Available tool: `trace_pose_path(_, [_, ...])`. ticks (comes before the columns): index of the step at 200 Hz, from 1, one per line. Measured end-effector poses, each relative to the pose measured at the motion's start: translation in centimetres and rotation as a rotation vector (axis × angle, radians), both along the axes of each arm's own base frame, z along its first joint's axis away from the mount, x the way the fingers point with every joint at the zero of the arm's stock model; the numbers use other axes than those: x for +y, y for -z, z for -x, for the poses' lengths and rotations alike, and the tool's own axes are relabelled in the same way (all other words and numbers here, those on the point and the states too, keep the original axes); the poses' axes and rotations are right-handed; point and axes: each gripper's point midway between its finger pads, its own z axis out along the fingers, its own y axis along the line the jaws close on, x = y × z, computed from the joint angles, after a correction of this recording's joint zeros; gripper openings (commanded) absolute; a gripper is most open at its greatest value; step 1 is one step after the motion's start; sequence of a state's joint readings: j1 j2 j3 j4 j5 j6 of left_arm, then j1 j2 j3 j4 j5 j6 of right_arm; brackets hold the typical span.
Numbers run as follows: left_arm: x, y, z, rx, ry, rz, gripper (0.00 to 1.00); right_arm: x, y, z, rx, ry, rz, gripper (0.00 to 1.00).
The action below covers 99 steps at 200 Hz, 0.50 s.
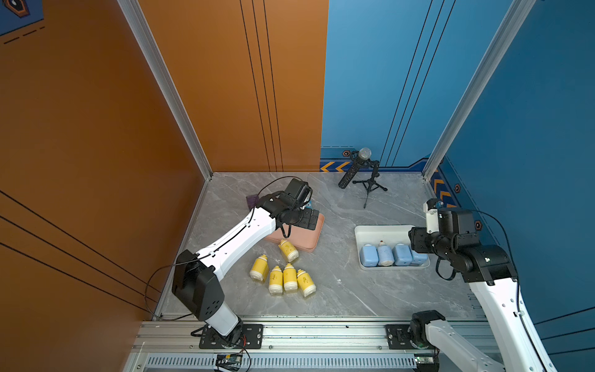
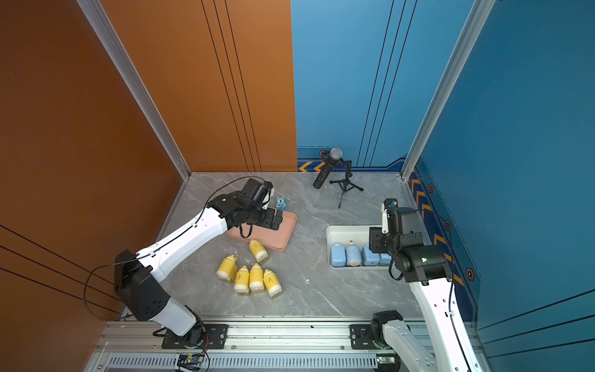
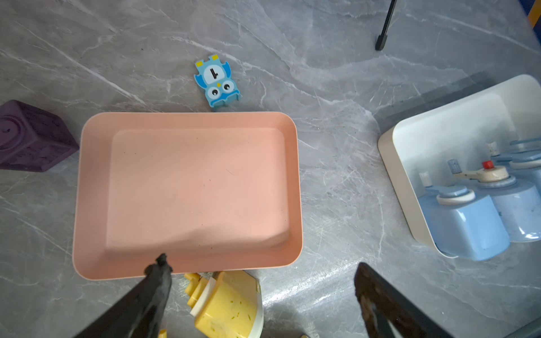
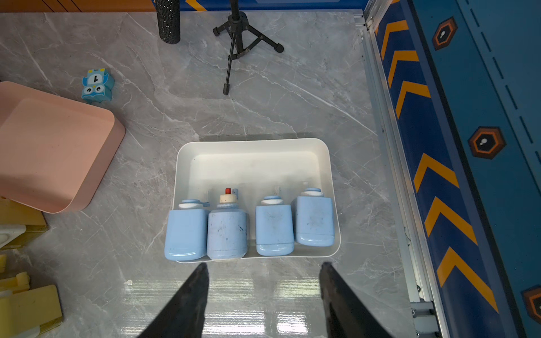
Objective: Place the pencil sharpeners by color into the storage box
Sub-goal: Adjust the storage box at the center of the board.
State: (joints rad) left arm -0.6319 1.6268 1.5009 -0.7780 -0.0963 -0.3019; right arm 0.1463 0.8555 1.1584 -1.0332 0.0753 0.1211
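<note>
Left wrist: L gripper (image 3: pixel 260 262) over pink tray (image 3: pixel 93 190), jaws well apart, empty. Beside tray 5 yellow sharpeners (image 1: pixel 289 277); 4 blue sharpeners (image 4: pixel 227 231) apart.

Robot lab test cell, not a lived-in room. Aluminium frame posts (image 1: pixel 167 90) hold a printed orange panel (image 1: pixel 80 128) and a blue panel (image 1: pixel 531 128) edged with hazard chevrons (image 4: pixel 426 161). Grey marble-look surface (image 1: pixel 338 290). My arm bases (image 1: pixel 230 336) are bolted to a slotted rail (image 1: pixel 322 335). A microphone (image 1: pixel 354 169) sits on a small tripod (image 1: pixel 373 182) at the back.
</note>
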Motion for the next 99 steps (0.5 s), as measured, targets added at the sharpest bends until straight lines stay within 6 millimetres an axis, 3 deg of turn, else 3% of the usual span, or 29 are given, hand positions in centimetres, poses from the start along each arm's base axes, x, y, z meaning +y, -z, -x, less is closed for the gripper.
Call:
trace_pose_path(59, [-0.9, 3.9, 0.3, 0.139, 0.021, -0.108, 1.0, 0.8, 0.1, 1.1, 0.006, -0.035, -0.042, 0.64])
trace_pose_path(99, [-2.0, 5.5, -0.2, 0.194, 0.027, -0.142, 0.88, 1.1, 0.2, 1.2, 0.014, -0.046, -0.048, 0.64])
